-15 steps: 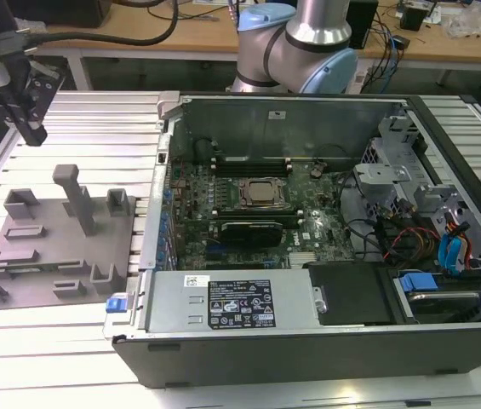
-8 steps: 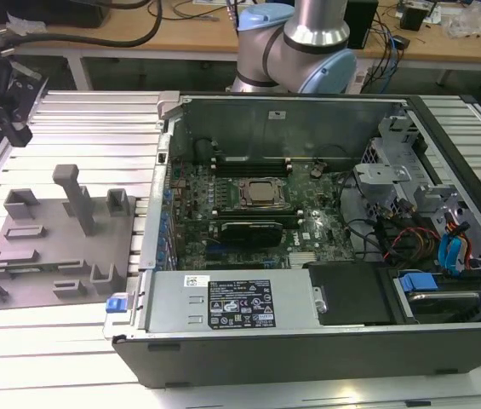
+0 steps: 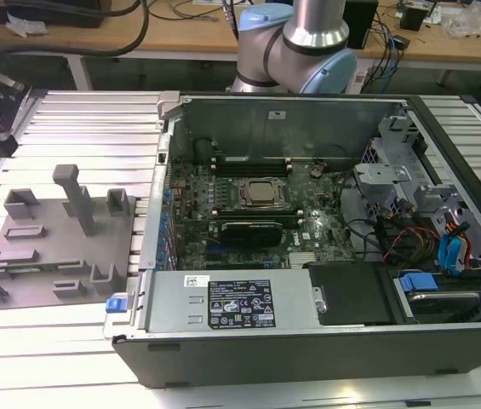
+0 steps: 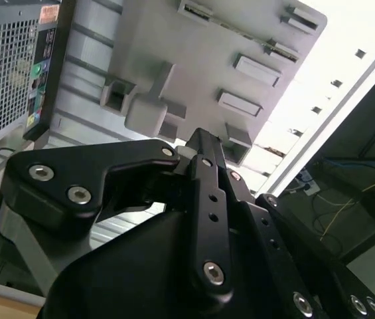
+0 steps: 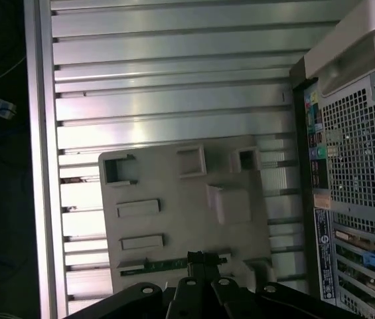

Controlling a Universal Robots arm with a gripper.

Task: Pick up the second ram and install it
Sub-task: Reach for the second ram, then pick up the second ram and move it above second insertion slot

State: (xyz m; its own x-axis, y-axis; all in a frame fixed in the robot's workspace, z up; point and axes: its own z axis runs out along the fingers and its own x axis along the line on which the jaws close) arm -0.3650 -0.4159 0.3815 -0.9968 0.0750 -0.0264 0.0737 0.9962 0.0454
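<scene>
The second ram [image 5: 160,265] is a thin green strip lying along the near edge of the grey fixture plate [image 5: 174,193], seen in the first wrist view. My gripper [image 5: 196,256] hangs well above that edge of the plate, and its tips overlap the ram's line in the picture. The two black fingers look pressed together with nothing between them. In the second wrist view the gripper [image 4: 200,136] points down at the same plate [image 4: 194,60]. The exterior view shows the plate [image 3: 53,251] to the left of the open computer case [image 3: 308,239].
The plate carries a tall post [image 3: 76,198] and several low brackets. The case's rear panel [image 5: 346,199] stands close beside it. Inside the case are the processor socket [image 3: 261,194], a black card [image 3: 247,230] and cables [image 3: 402,239]. The arm's base [image 3: 295,43] rises behind the case.
</scene>
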